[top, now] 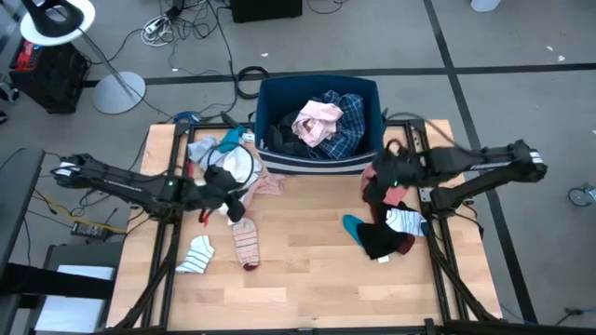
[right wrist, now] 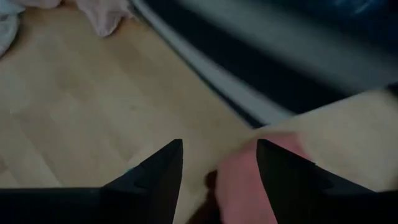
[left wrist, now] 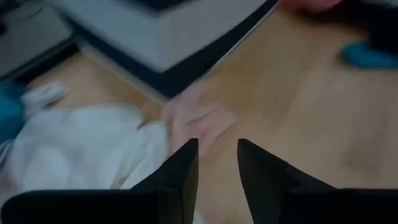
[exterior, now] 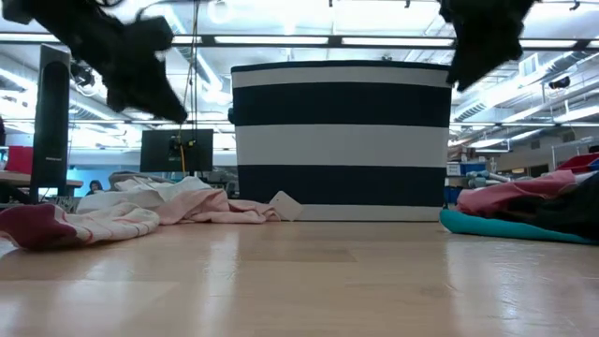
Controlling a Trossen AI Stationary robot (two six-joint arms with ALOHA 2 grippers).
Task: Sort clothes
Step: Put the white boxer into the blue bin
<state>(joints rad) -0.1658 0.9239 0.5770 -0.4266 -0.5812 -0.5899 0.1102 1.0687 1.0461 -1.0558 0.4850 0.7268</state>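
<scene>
Behind the striped sock nearest the low camera, pink and white clothes (exterior: pixel 140 211) lie on the worktop (exterior: pixel 299 281) beside the bin (top: pixel 321 126). Left pincer (left wrist: pixel 217 165) open above them, holding nothing. Right pincer (right wrist: pixel 217 165) open over another heap (top: pixel 391 228). Judged between picks; next, descend and grasp.

two slim black jointed arms, matte, the left arm (top: pixel 121 181) and right arm (top: pixel 475 163) with pale end caps; each pincer's fingers (left wrist: pixel 180 171) are black, flat, tapering wedges.
</scene>
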